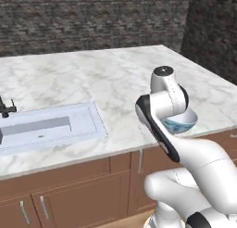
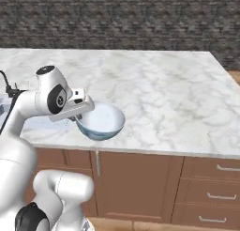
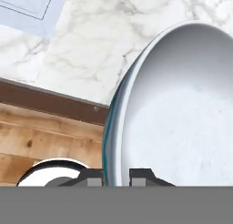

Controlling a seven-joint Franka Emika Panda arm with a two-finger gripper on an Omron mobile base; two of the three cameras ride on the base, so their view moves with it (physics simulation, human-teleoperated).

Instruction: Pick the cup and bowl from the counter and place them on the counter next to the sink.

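Left base view shows the bowl (image 1: pixel 184 122) lifted at the counter's (image 1: pixel 92 79) front edge, right of the sink (image 1: pixel 51 127), since it belongs beside that basin. Right base view has my gripper (image 2: pixel 80 113) at its left rim. Hand view: my fingertips (image 3: pixel 94 180) pinch that rim, one either side.

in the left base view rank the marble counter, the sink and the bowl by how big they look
1. White grey-veined marble counter, largest by far.
2. Shallow pale white-blue rectangular sink.
3. Glossy pale blue-white round bowl, smallest as seen, though the arm hides much of it, so its full extent is unsure.
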